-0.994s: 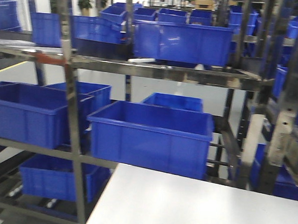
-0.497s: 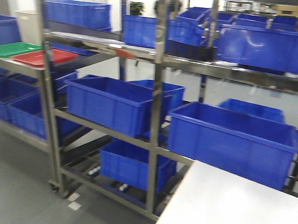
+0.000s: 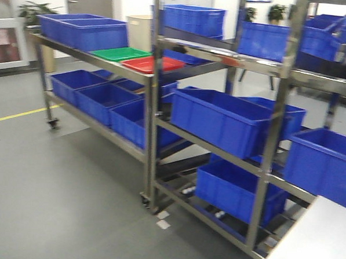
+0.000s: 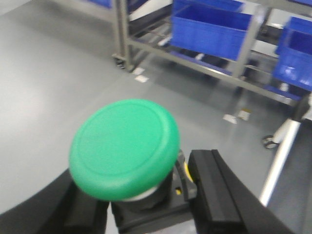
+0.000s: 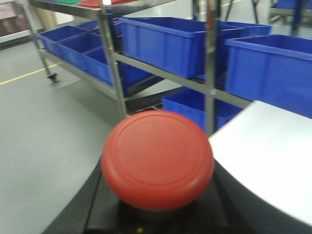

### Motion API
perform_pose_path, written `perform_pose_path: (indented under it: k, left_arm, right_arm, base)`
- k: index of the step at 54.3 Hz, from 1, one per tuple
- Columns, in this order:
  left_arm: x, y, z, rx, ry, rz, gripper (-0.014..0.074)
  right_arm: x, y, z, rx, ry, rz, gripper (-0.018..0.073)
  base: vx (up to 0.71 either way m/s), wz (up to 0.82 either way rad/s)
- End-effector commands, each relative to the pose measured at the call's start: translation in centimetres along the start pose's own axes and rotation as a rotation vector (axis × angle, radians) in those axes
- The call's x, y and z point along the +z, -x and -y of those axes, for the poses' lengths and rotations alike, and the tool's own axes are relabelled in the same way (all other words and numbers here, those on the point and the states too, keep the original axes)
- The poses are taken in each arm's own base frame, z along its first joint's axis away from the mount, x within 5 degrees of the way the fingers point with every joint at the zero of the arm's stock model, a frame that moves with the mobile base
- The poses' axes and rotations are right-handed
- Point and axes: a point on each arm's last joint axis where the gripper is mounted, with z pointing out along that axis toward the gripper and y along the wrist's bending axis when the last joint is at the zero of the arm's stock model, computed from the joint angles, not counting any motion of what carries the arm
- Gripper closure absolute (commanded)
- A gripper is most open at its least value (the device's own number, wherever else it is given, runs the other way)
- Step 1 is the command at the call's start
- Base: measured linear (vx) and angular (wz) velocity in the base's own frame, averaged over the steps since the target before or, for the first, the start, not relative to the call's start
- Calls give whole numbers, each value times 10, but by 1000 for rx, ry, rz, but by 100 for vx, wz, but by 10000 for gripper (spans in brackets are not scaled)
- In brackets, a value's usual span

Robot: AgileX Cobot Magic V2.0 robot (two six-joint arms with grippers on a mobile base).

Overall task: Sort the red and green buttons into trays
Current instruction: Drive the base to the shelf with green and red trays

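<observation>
Atop the steel rack [image 3: 150, 163], the green tray [image 3: 120, 53] and red tray [image 3: 153, 63] lie side by side. Left gripper [image 4: 146, 207] clamps the green button [image 4: 124, 148]; right gripper [image 5: 156, 217] seemingly clamps the red button [image 5: 157, 158].

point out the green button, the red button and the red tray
green button [image 4: 124, 146] left wrist view, middle of the dome
red button [image 5: 158, 158] right wrist view, middle of the dome
red tray [image 3: 156, 63] front-facing view, bare inside floor
</observation>
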Motion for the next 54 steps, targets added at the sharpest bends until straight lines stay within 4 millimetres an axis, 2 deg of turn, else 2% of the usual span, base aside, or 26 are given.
perform_pose_path:
  k: [1, 29, 54]
  left_arm:
    - [-4, 15, 4, 1, -36, 96, 596]
    - [-4, 15, 4, 1, -36, 96, 596]
    - [-4, 15, 4, 1, -35, 94, 596]
  right_arm:
    - [-2, 18, -5, -14, 41, 107, 570]
    - [-2, 18, -5, -14, 41, 107, 570]
    - [-2, 17, -4, -14, 38, 102, 570]
  base:
    - [-12, 58]
    - [-4, 67]
    - [16, 53]
